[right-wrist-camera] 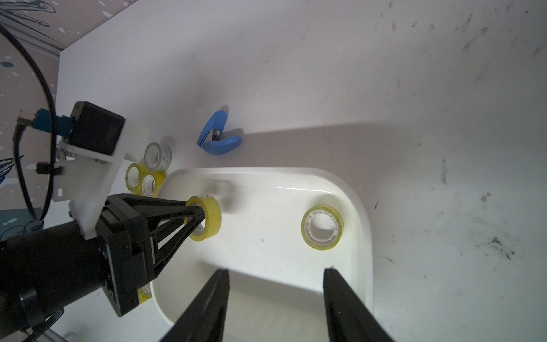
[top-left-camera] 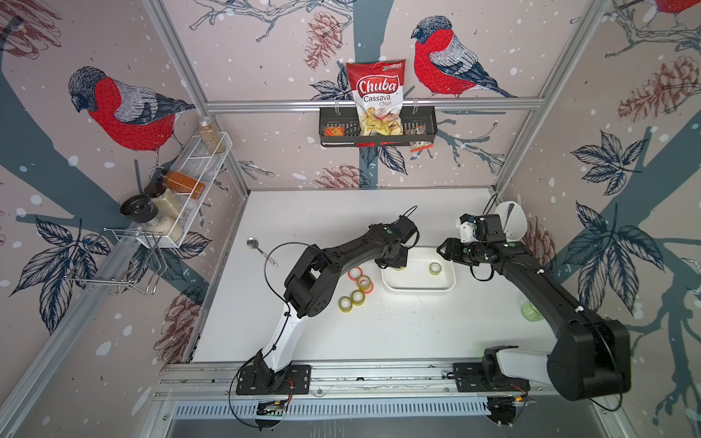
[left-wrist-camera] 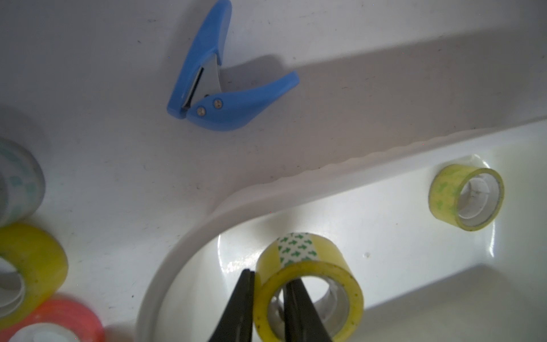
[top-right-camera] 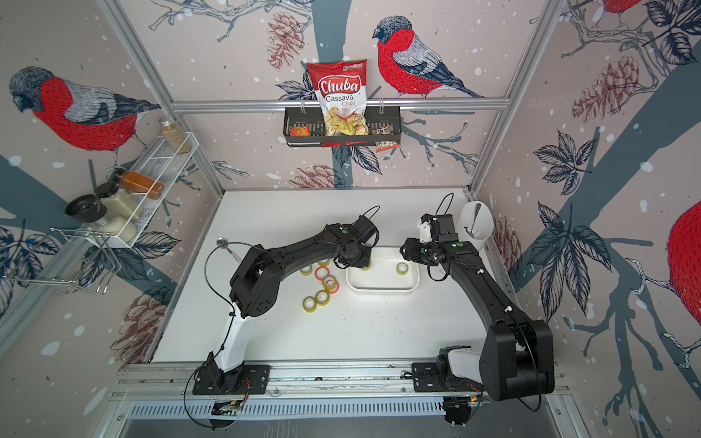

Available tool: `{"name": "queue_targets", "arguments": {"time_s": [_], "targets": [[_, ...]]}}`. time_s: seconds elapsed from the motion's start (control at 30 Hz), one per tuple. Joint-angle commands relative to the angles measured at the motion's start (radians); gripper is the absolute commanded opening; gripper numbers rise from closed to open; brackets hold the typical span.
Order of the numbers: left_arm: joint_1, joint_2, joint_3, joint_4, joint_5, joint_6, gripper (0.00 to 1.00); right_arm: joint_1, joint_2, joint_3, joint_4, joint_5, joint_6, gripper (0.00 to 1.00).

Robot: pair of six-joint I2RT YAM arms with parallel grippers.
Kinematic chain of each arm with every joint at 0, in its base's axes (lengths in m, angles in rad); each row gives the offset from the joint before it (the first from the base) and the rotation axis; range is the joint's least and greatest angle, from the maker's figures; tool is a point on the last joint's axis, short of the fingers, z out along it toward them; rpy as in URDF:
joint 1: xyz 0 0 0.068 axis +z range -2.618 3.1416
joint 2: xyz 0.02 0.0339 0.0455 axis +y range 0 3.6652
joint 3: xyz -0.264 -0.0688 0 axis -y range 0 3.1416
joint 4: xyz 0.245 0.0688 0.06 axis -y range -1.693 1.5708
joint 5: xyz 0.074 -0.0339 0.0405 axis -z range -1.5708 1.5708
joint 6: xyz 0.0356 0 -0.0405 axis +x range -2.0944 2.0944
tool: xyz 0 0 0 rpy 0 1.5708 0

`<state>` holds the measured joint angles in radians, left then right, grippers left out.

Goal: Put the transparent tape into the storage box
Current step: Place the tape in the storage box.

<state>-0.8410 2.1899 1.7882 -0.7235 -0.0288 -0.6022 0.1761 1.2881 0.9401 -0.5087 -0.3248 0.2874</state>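
The left gripper (left-wrist-camera: 268, 278) pinches the tape roll (left-wrist-camera: 307, 260) by its wall, one finger through the core, over the left end of the storage box (left-wrist-camera: 183, 251), arm arched, wrist down. The right gripper (right-wrist-camera: 276, 271) hovers nearby, jaws apart.

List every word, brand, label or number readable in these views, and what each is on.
"Chuba": chip bag in the black wall basket, in both top views.
"Cassava Chips": same bag, below the brand.
Green logo at the bag's top: too small to read.
Snack packets at the basket: print too blurred.
Tape roll, left wrist view: green marks, not legible.
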Motion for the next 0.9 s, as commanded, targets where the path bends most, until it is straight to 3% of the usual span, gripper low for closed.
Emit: {"name": "queue_targets", "arguments": {"time_s": [0.0,0.87], "targets": [[-0.001,0.007,0.012,-0.020,-0.017,0.005,0.22,-0.001,-0.006,-0.007,0.018,-0.016,0.001,0.56],[0.000,0.032,0.057,-0.041,-0.036,-0.006,0.28,-0.012,-0.001,-0.021,0.030,-0.022,-0.006,0.56]]}}
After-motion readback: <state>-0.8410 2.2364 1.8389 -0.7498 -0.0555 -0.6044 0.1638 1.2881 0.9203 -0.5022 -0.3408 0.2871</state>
